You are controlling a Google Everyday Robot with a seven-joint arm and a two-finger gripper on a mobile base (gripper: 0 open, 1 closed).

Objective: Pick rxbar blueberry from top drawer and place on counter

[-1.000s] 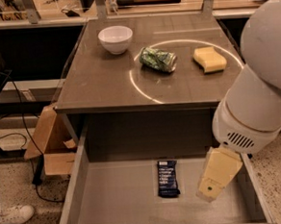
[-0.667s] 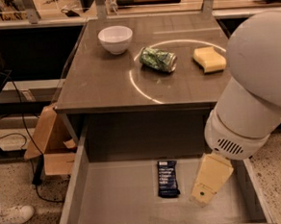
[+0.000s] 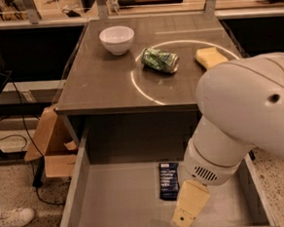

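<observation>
Speckled terrazzo floor, cardboard box beside black cables, white sneaker at left, warm dim light

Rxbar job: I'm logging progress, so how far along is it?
Done: the drawer is open. In hand: the gripper hangs low in the drawer, just beside the rxbar, which lies flat on the drawer floor, not lifted. Left: grasp it, lift it, set it on the counter.

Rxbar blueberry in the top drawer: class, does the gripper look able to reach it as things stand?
Probably yes. The top drawer is pulled open, the rxbar blueberry lies uncovered on its floor, and the gripper hangs close beside it with nothing between.
</observation>
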